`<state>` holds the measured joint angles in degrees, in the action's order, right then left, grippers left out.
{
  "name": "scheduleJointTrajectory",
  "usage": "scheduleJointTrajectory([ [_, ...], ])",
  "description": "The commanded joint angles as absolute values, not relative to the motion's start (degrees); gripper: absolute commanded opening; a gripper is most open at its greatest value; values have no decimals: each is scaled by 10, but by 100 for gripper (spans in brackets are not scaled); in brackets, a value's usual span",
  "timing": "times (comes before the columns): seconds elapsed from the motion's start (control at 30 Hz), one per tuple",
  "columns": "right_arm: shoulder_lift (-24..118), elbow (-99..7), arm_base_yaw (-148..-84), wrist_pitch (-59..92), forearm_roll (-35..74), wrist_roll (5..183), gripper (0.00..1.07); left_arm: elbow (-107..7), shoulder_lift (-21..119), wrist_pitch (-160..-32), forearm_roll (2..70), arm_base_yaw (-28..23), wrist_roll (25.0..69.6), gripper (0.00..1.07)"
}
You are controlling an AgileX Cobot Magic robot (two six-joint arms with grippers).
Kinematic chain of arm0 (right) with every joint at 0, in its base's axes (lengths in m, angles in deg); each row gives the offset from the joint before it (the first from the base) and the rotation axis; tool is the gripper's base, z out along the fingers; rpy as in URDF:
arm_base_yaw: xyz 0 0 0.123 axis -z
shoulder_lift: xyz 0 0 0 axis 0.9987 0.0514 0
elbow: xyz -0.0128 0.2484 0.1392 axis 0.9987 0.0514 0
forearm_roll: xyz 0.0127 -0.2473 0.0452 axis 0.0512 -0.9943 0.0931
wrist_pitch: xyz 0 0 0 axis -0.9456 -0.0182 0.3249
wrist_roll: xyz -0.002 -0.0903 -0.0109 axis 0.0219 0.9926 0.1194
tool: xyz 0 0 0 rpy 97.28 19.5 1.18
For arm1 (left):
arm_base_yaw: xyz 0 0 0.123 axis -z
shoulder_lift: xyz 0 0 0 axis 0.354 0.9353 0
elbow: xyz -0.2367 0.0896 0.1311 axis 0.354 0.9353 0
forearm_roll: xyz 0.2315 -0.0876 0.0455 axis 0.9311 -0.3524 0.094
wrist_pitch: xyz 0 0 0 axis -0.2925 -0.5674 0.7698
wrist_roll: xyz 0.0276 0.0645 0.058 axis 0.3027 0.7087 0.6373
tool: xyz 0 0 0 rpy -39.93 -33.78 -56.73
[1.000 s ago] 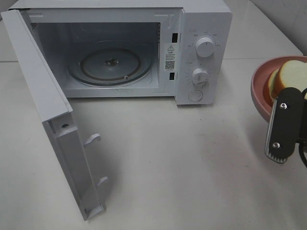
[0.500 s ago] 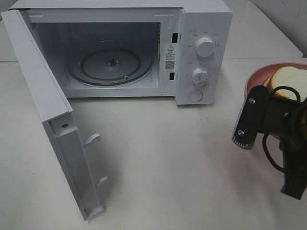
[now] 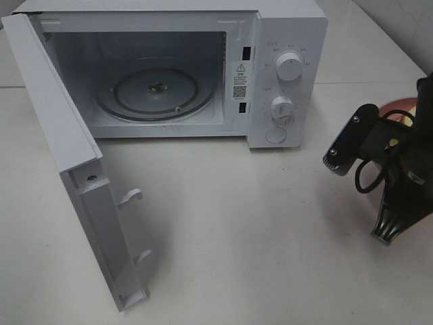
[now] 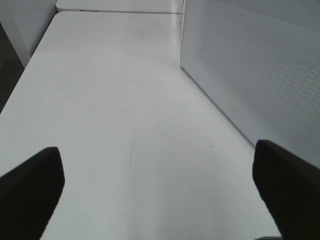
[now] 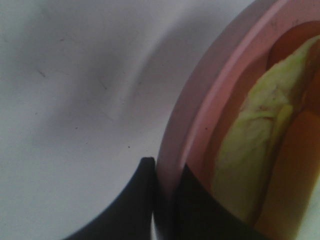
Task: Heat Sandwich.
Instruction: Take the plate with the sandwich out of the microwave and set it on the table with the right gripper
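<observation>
The right arm [image 3: 399,162] is hiding most of the pink plate [image 3: 398,107]; the sandwich [image 5: 255,145] is showing blurred on it.

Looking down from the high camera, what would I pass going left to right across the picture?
Open microwave door → glass turntable → the two control knobs → right gripper clamped on the pink plate's rim.

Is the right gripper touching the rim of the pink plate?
Touching. The right wrist view shows the right gripper closed on the pink plate, one finger on each side of its rim.
</observation>
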<state>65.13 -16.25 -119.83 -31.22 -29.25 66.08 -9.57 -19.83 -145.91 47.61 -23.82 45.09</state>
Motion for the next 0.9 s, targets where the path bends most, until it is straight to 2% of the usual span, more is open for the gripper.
scheduleJointTrajectory([
  [0.03, 675, -189, -1163, -316, -313, 632, 4, -95, -203, -1459, 471, -240, 449, 98],
  [0.43, 752, -246, -1070, -317, -265, 611, 5, -95, -203, -1459, 471, -240, 449, 98],
  [0.9, 857, -289, -1037, -314, -259, 552, 6, -95, -203, -1459, 471, -240, 449, 98],
])
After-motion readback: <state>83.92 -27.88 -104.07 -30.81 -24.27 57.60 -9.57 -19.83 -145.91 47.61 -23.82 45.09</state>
